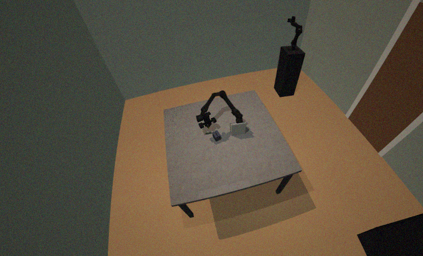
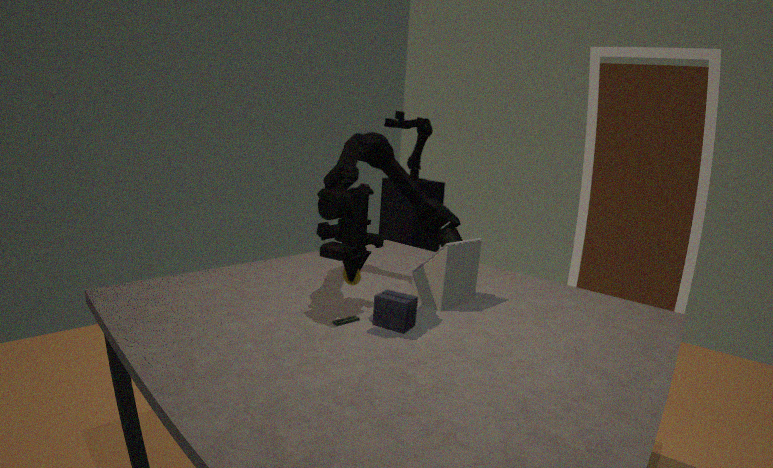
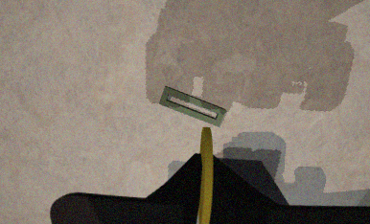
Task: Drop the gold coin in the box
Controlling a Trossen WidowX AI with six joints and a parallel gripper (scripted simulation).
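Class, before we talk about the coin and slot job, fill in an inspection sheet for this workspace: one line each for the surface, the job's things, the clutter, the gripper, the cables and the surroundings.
Surface: grey table on dark legs, with the arm's shadow cast on it.
Job's things: gold coin edge-on between the fingers, lifted off the table; dark-green holder lies empty on the table; grey box stands beside the holder, its slot too small to make out.
Clutter: white upright panel behind the box.
Gripper: gripper shut on the coin, pointing down, above the table to one side of the box.
Cables: nothing seen.
Surroundings: green walls, orange floor, brown door, black pedestal bearing a small dark arm-like stand.
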